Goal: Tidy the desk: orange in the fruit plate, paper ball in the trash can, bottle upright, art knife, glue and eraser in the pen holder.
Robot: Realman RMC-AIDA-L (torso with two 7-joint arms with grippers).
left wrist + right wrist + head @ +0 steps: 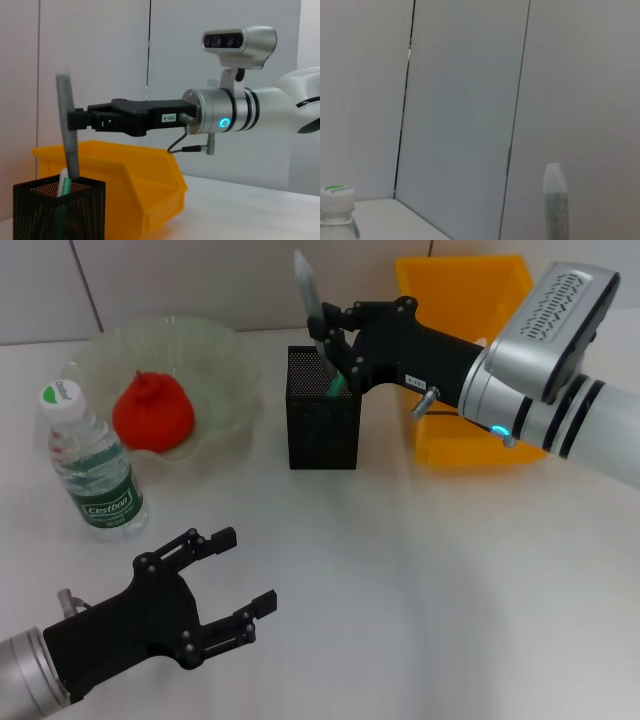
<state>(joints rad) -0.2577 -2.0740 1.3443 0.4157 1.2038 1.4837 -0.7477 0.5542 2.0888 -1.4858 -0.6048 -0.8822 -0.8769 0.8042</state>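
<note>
— While my right gripper [325, 335] hung over the pen holder [322, 425], what was it clamped on?

— On a grey stick with a pale tip, the art knife [306, 290] by its look; its lower end stood inside the holder, beside a green-white item [63, 184] already in the mesh.

— And around the pen holder?

— Behind it to the right, the trash can [465, 285]. To its left, the orange [152, 412] in the fruit plate [215, 355]; the bottle [92, 465] upright nearer me. My left gripper [245, 575] waited well in front, fingers spread, holding nothing.
</note>
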